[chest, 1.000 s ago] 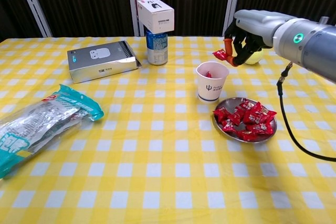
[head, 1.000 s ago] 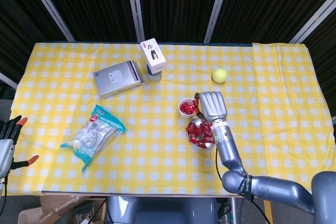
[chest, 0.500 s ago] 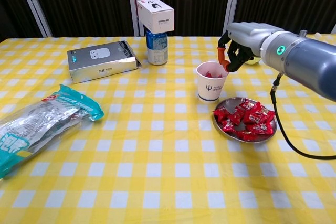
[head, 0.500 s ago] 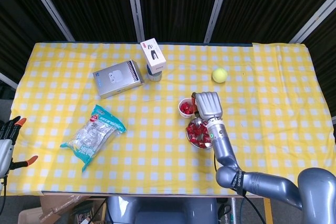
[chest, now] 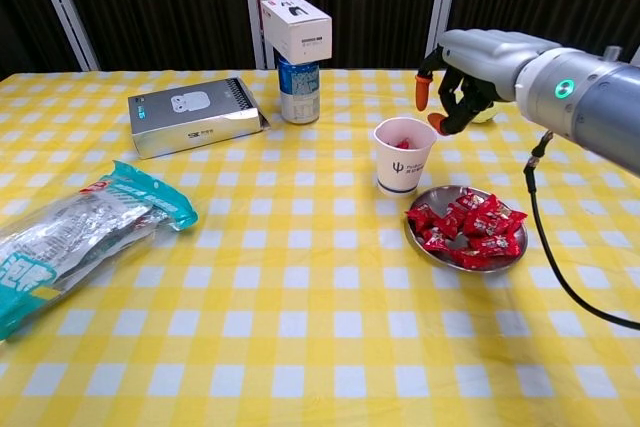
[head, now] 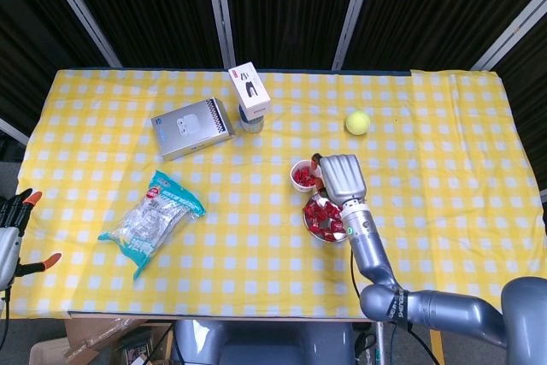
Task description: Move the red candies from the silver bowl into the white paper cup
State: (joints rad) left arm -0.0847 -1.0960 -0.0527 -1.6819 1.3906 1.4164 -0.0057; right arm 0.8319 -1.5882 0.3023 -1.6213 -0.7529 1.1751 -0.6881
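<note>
right hand (chest: pixel 462 82): fingers apart, holding nothing, above and just right of the white paper cup (chest: pixel 403 155) | red candies (chest: pixel 468 227): heaped in silver bowl (chest: pixel 440 248) below the hand, some inside cup | left hand (head: pixel 13 221): fingers spread, far left, off table edge

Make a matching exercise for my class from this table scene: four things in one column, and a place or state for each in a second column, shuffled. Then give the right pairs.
Things
1. white paper cup
2. silver bowl
3. small white box
4. right hand

Places or states
A. stands on top of a can
B. empty, fingers apart, above the cup's rim
C. holds a few red candies, stands behind the bowl in the chest view
D. heaped with red candies, nearest the table's front edge of the four

Pairs: 1-C, 2-D, 3-A, 4-B
</note>
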